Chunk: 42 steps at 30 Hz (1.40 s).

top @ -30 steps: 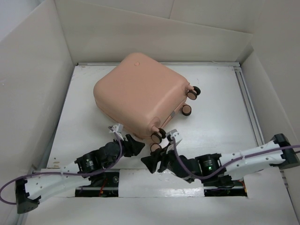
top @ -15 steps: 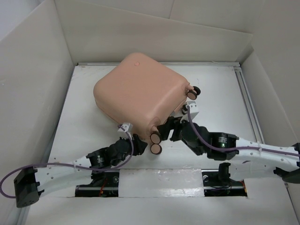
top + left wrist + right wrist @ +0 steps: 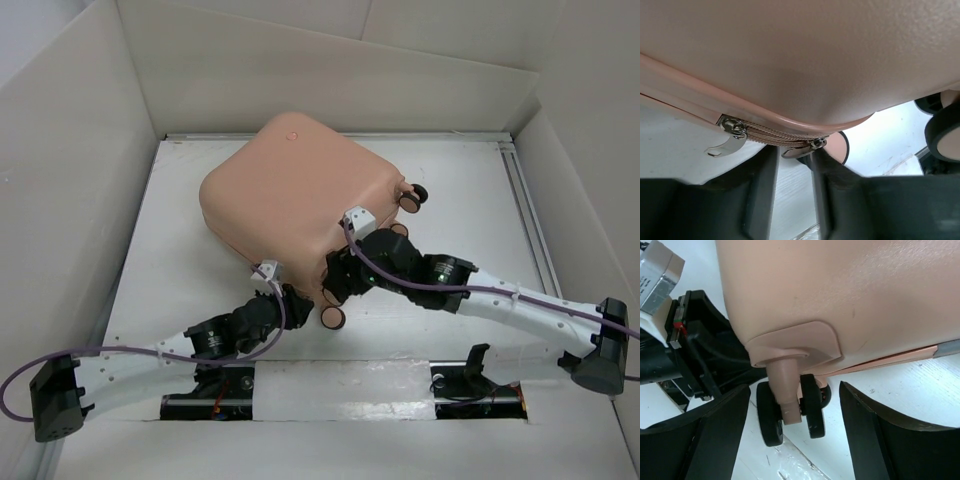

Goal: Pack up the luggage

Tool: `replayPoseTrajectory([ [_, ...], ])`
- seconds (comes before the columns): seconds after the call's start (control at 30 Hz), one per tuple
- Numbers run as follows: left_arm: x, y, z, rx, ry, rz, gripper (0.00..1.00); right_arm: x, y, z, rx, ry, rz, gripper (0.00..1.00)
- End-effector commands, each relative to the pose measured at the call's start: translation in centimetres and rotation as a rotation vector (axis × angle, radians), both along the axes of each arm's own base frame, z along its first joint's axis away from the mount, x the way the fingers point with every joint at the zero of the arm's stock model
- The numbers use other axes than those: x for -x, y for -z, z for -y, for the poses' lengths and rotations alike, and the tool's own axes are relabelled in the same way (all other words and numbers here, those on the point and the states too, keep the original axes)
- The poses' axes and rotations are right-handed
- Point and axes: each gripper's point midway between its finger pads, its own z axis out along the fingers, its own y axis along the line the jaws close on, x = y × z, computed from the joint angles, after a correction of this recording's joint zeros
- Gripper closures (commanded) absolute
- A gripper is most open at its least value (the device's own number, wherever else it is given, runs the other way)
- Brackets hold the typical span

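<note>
The peach-pink luggage (image 3: 290, 200) lies closed and flat on the white table, its wheels toward the right and front. My left gripper (image 3: 292, 298) is at its near edge. In the left wrist view the shell (image 3: 800, 55) fills the top, and two metal zipper pulls (image 3: 732, 134) (image 3: 802, 148) hang from the zipper just above my left gripper (image 3: 792, 170), whose jaws stand slightly apart and hold nothing. My right gripper (image 3: 335, 280) is at the near right corner. In the right wrist view it (image 3: 795, 407) is wide open, with a double wheel (image 3: 790, 412) between its fingers (image 3: 720, 435).
White walls stand round the table on the left, back and right. A metal rail (image 3: 530, 220) runs along the right side. Another luggage wheel (image 3: 332, 318) sits close in front of both grippers, and two more (image 3: 412, 197) stick out at the right.
My right arm has swung from the front edge round to the luggage's near right corner and over its wheel. My left gripper moved a little toward the luggage edge, then stayed.
</note>
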Motion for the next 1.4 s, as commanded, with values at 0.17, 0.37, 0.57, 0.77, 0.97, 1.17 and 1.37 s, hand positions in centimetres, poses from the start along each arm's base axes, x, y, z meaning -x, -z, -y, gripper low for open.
replayPoseTrajectory([
  [0.17,-0.6,-3.0,-0.2,0.033,-0.022,0.052,0.52,-0.4,-0.8,-1.5,-0.013,-0.157,-0.022,0.24],
  [0.37,-0.6,-3.8,0.1,0.063,-0.006,0.081,0.55,-1.3,0.1,-1.9,0.009,-0.161,-0.042,0.33],
  [0.57,-1.1,-4.4,0.9,0.053,0.008,0.120,0.70,-1.6,0.4,-1.9,0.017,-0.164,-0.046,0.55],
  [0.77,-1.4,-4.8,1.0,0.061,0.002,0.136,0.96,-1.8,0.6,-1.9,0.007,-0.162,-0.045,0.77],
  [0.97,-2.0,-5.3,-0.6,0.074,-0.089,0.132,1.00,-1.9,1.5,-0.4,0.017,-0.127,-0.055,0.93],
  [1.17,-1.9,-2.2,-4.8,0.046,-0.284,0.011,1.00,-3.1,1.7,3.0,0.001,-0.026,-0.048,0.96],
  [1.37,-1.6,-1.2,-5.8,0.150,-0.407,-0.104,1.00,-3.6,2.4,6.0,0.007,0.037,-0.061,0.98],
])
